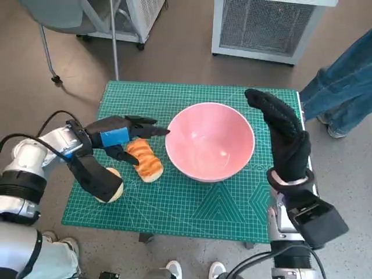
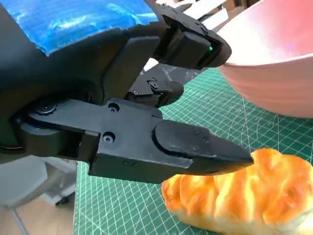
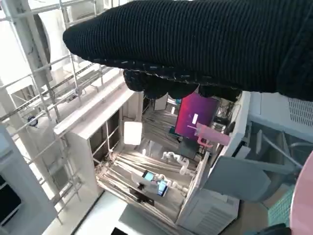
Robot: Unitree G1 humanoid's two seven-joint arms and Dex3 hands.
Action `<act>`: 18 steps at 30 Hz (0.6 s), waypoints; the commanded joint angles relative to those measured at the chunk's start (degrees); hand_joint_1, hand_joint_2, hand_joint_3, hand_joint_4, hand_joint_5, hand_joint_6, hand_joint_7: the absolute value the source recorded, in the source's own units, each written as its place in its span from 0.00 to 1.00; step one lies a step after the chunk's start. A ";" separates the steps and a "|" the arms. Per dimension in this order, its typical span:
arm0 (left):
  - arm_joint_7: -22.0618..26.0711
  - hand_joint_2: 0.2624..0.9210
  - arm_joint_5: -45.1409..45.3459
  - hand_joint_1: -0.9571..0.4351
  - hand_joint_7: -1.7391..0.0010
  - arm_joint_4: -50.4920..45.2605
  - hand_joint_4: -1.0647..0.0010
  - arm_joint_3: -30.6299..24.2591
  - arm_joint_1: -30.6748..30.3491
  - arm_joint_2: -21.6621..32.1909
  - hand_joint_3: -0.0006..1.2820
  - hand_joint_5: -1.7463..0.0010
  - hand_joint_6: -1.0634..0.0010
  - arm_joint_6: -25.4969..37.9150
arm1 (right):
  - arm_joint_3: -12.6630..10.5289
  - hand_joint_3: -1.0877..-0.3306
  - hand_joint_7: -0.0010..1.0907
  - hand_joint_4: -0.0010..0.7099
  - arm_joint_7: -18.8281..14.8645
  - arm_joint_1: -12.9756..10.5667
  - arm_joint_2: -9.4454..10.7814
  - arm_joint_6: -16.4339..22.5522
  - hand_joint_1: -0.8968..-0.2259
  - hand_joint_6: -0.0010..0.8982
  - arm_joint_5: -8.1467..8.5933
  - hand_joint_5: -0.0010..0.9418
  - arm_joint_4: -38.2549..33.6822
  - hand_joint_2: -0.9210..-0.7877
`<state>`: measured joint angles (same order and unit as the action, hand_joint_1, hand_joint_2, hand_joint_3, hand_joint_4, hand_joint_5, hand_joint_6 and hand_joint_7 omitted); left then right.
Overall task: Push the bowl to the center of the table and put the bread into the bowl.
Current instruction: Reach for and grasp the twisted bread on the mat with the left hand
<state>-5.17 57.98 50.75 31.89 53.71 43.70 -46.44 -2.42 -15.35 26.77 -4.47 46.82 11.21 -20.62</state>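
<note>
The bread (image 1: 145,160) lies on the green cutting mat (image 1: 192,209) just left of the pink bowl (image 1: 210,140), apart from its wall by a narrow strip of mat. The bowl sits roughly at the middle of the desk (image 1: 87,218), so we judge the push as good as done and the step in hand to be picking up the bread.

Our left hand (image 1: 119,138) hovers over the loaf's far end, fingers spread and holding nothing. In the left wrist view the lower finger (image 2: 195,152) reaches across just above the golden crust (image 2: 244,196); we cannot tell whether it touches. The upper fingers point toward the bowl's rim.

To do this well, we should lower the hand until the fingers straddle the loaf across its short width near its middle, then close gently, since the bread looks soft and would likely dent or tear under a hard squeeze. We should keep the fingertips clear of the bowl's rim, as a knock could shove it off centre. Then lift high enough to clear the rim before moving across.

A second roll (image 1: 110,189) lies partly under our left forearm.

Our right hand (image 1: 285,136) is raised just beside the bowl's right side, fingers straight together, holding nothing.
</note>
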 commanded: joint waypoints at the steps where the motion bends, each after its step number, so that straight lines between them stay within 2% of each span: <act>1: 2.07 0.79 -0.85 0.46 0.99 0.65 0.72 0.81 0.37 0.25 0.00 1.00 0.59 -0.46 | -0.37 0.38 0.59 0.30 0.00 -1.40 0.35 -1.13 0.37 0.00 0.22 0.00 -0.01 0.00; 9: 3.84 0.78 -3.44 0.46 1.00 1.20 0.72 -0.12 0.36 0.71 0.00 1.00 0.59 -1.10 | -0.43 0.39 0.59 0.30 -0.03 -1.24 0.62 -1.15 0.37 0.00 0.07 0.00 -0.53 0.00; 18: 2.62 0.78 -4.88 0.46 1.00 0.49 0.72 -1.13 -0.09 2.27 0.00 1.00 0.59 -1.67 | -0.48 0.39 0.59 0.30 -0.27 -1.01 0.69 -1.20 0.37 0.00 0.18 0.00 -1.04 0.00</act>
<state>-2.21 53.99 51.44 31.42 53.69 44.61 -47.76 -2.57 -15.35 26.57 -4.01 46.29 11.18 -20.67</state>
